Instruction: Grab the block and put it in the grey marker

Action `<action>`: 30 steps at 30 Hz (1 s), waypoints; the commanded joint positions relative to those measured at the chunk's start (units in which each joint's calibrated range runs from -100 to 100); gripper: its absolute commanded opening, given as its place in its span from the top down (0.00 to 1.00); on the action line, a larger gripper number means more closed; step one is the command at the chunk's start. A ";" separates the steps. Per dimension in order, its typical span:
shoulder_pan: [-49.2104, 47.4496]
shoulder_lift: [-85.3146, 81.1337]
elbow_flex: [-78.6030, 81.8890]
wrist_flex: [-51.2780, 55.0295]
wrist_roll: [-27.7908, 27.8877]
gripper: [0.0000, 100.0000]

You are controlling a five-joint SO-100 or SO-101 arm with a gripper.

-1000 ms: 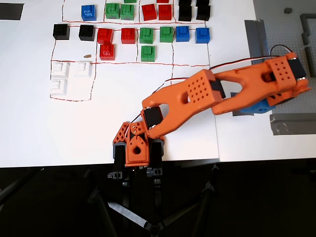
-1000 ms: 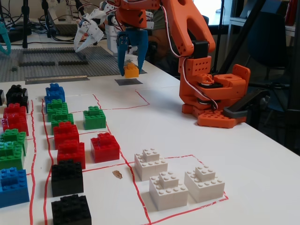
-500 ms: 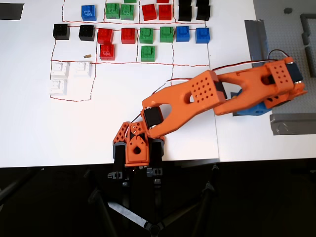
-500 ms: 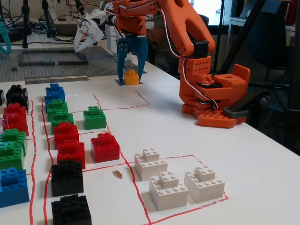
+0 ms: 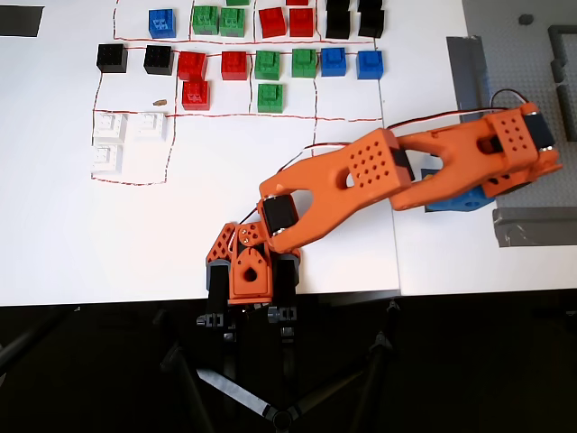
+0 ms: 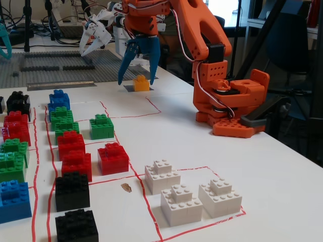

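Observation:
In the fixed view the yellow-orange block (image 6: 142, 83) stands on the grey marker (image 6: 131, 88), a small flat patch at the far end of the white table. My orange arm reaches over it. My gripper (image 6: 136, 79) has blue fingers (image 6: 126, 63) that hang open on either side of the block, with their tips around its height. I cannot tell whether they touch it. In the overhead view the gripper (image 5: 252, 284) is seen from above at the right of the picture, and it hides both the block and the marker.
Red (image 6: 113, 157), green (image 6: 101, 126), blue and black (image 6: 73, 190) bricks stand in rows inside red lines. White bricks (image 6: 180, 203) fill another outlined patch. The arm's base (image 6: 229, 108) is at the right. A grey baseplate (image 6: 50, 65) and a white gripper (image 6: 93, 35) lie beyond.

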 commanded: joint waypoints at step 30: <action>-54.57 -48.65 33.65 1.04 -31.06 1.00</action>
